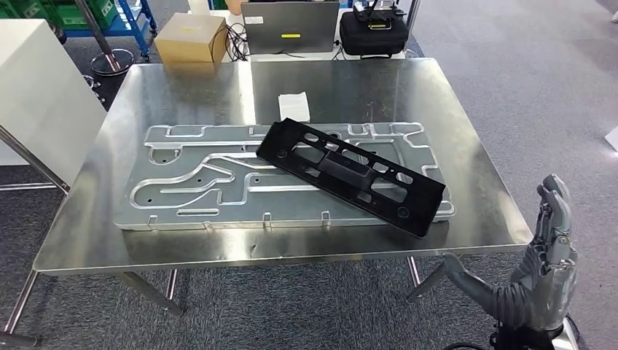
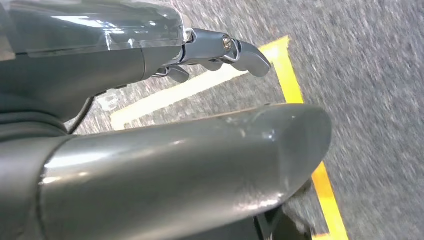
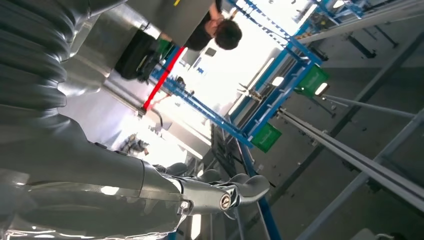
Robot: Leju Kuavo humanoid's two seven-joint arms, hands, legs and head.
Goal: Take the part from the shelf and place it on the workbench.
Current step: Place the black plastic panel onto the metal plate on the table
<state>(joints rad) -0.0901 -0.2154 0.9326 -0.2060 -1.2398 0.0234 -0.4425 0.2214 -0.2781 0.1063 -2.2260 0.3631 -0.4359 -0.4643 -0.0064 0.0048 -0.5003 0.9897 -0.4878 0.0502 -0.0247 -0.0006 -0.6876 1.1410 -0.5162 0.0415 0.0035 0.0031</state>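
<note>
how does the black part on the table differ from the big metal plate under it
The black part is dark, matte and narrow; the metal plate is shiny silver and much broader. The black part lies slanted across the table; the metal plate sits square to the table's edges. The part rests on top of the plate. Both lie flat and have cut-outs.

Part (image 1: 350, 173) lying across plate (image 1: 182, 182) on workbench (image 1: 437, 109), box (image 1: 191, 36) behind

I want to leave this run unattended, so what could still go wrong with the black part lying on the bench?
The black part lies skewed across the grooved plate, one end hanging past the plate's edge toward the bench rim, so a knock could slide it off. The right hand, open and raised beside that corner, might clip it if the arm swings inward.
</note>
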